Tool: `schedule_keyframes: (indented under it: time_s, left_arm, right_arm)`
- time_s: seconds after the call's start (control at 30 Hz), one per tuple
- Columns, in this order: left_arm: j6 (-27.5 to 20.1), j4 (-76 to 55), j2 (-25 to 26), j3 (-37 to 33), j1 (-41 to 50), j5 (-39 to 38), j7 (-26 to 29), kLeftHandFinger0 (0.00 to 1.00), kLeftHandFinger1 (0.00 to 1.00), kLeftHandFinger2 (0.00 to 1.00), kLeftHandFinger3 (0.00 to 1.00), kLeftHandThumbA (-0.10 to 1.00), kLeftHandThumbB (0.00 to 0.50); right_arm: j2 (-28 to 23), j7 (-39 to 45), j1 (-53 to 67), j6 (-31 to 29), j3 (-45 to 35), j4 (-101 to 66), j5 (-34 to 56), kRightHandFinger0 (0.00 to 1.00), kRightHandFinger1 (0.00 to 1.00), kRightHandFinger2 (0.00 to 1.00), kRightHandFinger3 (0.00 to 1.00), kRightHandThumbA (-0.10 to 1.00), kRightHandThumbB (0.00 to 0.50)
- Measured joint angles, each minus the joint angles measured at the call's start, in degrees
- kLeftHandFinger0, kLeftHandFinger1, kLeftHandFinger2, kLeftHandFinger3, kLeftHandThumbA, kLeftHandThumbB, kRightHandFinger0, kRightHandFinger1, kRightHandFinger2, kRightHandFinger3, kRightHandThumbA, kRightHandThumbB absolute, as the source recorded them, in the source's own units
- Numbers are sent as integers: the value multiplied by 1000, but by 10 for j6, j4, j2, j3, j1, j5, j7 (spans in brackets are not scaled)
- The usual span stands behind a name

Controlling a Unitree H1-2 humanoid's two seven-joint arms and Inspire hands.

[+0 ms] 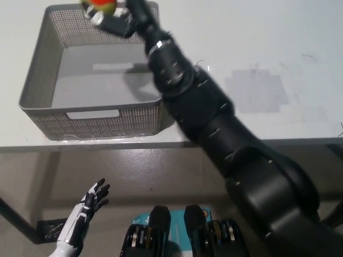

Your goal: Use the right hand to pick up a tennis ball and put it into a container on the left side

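The tennis ball (102,5) is gripped in the right hand (111,16) above the container's (37,69) far rim — placed for release. The left hand (92,201) is held low, fingers spread, empty.

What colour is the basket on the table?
The basket is grey, its walls patterned with fine mesh holes; the head view, the only one, shows it.

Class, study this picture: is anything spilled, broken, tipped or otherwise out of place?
Nothing stands out. The basket sits upright on the table. The right hand holds the ball above the basket's far rim. The left hand hangs open below the table edge.
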Motion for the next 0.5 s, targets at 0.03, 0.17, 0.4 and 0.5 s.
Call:
schedule_keyframes:
  time_s: [0.03, 0.17, 0.4, 0.5]
  left_arm:
    - [0, 1, 0, 0, 0, 0, -1, 1000, 1000, 1000, 1000, 1000, 269]
    - [0, 2, 1, -1, -1, 1, -3, 1000, 1000, 1000, 1000, 1000, 302]
    - [0, 2, 4, -2, -2, 6, -6, 1000, 1000, 1000, 1000, 1000, 306]
    - [0, 2, 4, -2, -6, 8, -6, 1000, 1000, 1000, 1000, 1000, 300]
  right_arm:
    - [4, -2, 0, -3, 7, 9, -4, 0, 342, 742, 813, -100, 139]
    - [17, -8, 0, -7, 34, 42, -18, 101, 500, 865, 907, -62, 184]
    - [16, 3, -4, 11, 54, 66, -30, 822, 939, 979, 1000, 493, 329]
    - [13, 18, -5, 21, 58, 71, -32, 1000, 1000, 1000, 1000, 657, 365]
